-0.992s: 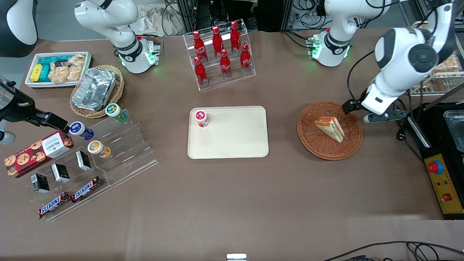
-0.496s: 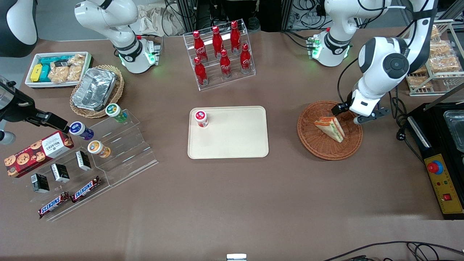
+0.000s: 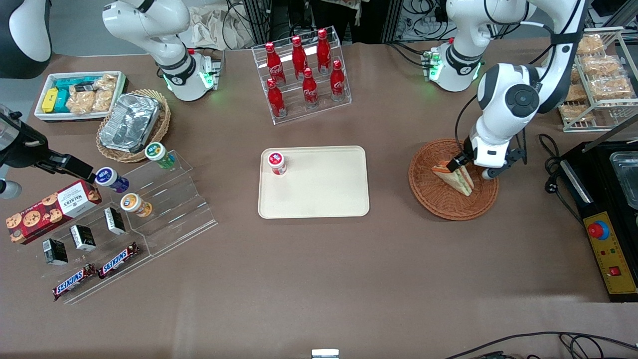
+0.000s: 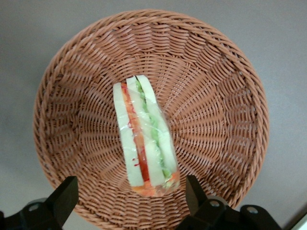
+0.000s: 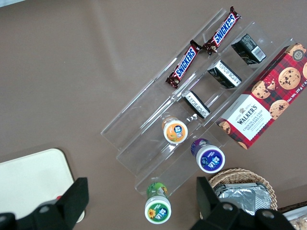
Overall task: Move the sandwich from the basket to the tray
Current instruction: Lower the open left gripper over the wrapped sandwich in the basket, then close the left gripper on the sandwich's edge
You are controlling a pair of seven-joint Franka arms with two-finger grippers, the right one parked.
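Observation:
The sandwich (image 3: 454, 177), a pale wedge with orange-red and green stripes, lies in the round reddish-brown basket (image 3: 438, 199) toward the working arm's end of the table. My gripper (image 3: 472, 168) hangs open well above the basket, over the part of the sandwich farther from the front camera. In the left wrist view the sandwich (image 4: 144, 139) lies wrapped in clear film in the middle of the basket (image 4: 216, 96). The open gripper (image 4: 129, 189) has one black finger on each side of the sandwich's end, not touching it. The cream-beige tray (image 3: 324, 189) lies flat at the table's centre.
A small red-capped jar (image 3: 276, 163) stands on a corner of the tray. A clear rack of red bottles (image 3: 301, 75) stands farther from the front camera than the tray. A black box with a red button (image 3: 605, 239) sits beside the basket at the table's edge.
The working arm has swung in over the basket and come down. The open gripper moved from the basket's rim to a spot above the sandwich. The sandwich has not moved.

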